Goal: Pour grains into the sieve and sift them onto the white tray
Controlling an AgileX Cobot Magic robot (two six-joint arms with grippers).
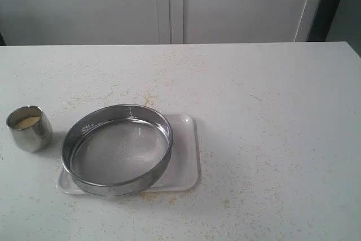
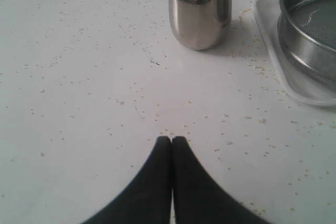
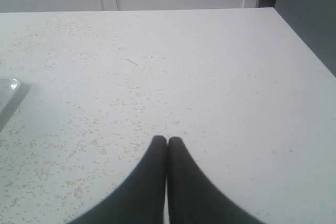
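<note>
White tray lies flat on the table. Sieve sits on top of the tray, upright, set toward the tray's left end in the exterior view. The ring covers most of the tray, so only its right strip and near corners show bare. Grey mesh bottom is visible across the whole ring. Steel cup stands upright on the table left of the tray, near it but apart, not touching the sieve. Grains are inside the cup, pale yellow-tan, level below the rim. Loose grain specks lie scattered on the table all around the tray, with yellowish smears just past its far edge and along its near edge. Left claw is closed, two black fingers pressed together, nothing between them, over bare speckled table on the cup side of the tray and apart from both. Right claw is closed too, fingers touching, gripping nothing, over speckled table on the other side of the tray. A glossy white corner shows at the edge of its wrist view; can't tell for sure it's the tray.
</note>
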